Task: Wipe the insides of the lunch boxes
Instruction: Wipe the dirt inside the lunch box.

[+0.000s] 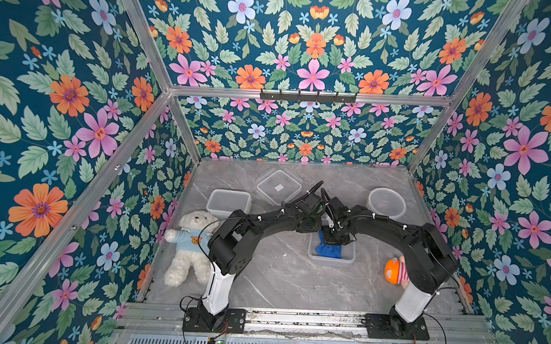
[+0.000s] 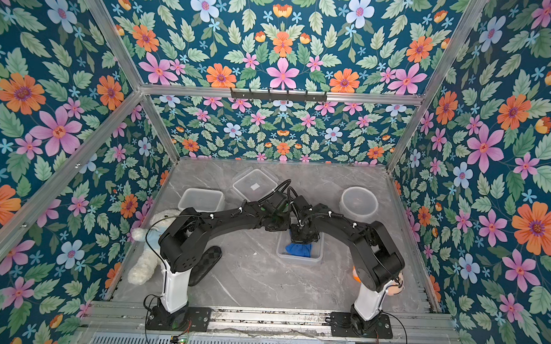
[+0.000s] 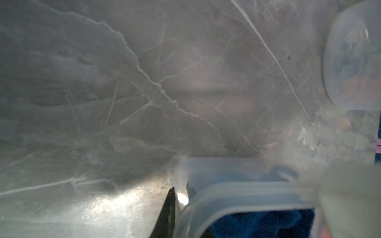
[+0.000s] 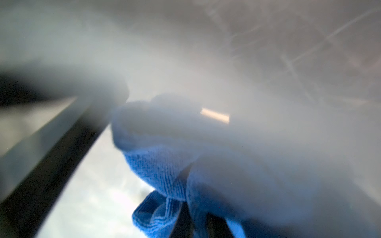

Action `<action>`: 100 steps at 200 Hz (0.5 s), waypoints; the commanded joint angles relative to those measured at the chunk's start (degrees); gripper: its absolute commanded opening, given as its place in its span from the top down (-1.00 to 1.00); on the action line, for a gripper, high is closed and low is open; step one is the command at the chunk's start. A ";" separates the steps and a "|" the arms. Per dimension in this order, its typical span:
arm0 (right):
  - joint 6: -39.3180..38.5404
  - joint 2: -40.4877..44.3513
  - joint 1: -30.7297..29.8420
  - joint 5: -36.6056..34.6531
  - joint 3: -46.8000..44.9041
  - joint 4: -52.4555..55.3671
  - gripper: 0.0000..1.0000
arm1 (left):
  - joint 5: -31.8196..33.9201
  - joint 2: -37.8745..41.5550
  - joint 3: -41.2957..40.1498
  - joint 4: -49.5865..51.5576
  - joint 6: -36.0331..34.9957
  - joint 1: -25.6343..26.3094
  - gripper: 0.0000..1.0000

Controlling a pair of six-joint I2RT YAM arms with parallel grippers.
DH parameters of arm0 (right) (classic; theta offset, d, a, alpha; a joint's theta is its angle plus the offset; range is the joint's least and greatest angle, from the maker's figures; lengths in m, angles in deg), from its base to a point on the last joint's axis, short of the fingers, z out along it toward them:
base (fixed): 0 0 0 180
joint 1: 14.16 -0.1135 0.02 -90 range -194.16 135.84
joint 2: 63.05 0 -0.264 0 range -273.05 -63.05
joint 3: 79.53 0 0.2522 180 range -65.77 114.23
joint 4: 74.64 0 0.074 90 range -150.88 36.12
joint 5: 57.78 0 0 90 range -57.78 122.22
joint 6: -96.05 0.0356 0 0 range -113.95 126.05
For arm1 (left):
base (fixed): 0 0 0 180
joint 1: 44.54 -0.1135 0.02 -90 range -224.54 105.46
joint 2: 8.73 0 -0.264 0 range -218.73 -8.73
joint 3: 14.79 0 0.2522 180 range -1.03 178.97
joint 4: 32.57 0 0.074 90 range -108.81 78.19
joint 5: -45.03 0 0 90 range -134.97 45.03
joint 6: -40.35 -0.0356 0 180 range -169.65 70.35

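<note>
Small rectangular lunch box (image 1: pixel 331 261) sits mid-table, open, between the two arms, with the blue cloth (image 1: pixel 328 250) bunched inside it. Right gripper (image 1: pixel 335 243) reaches down into the box, jaws closed on a fold of the cloth. Left gripper (image 1: pixel 311 225) is at the box's back-left corner, jaws drawn narrow. Its wrist view puts the rim right at the fingers, so I judge it pinches the wall there, though the contact itself is blurred. Handling: thin clear plastic, probably light and slick, with walls likely to flex. It would skate on the marble table (image 1: pixel 279 275) under a wipe unless pinned, so the best hold is the rim at a corner, where it should be stiffest. The cloth is soft and may ride up the walls. Around: larger squarish lunch box (image 1: pixel 229 202) and round lunch box (image 1: pixel 387 203) toward the back, well apart, both seemingly open, with flat clear lids (image 1: pixel 279 187) between them. White teddy bear (image 1: pixel 189 245) lies by the left arm and an orange-and-pink plush toy (image 1: pixel 396 270) by the right, both clear of the work. The real crowding is the two wrists, almost touching above the box.
</note>
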 commanded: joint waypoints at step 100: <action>-1.24 -1.69 7.89 -4.27 -3.30 -0.29 1.00 | -4.32 6.93 -7.05 -11.39 5.13 -0.90 0.70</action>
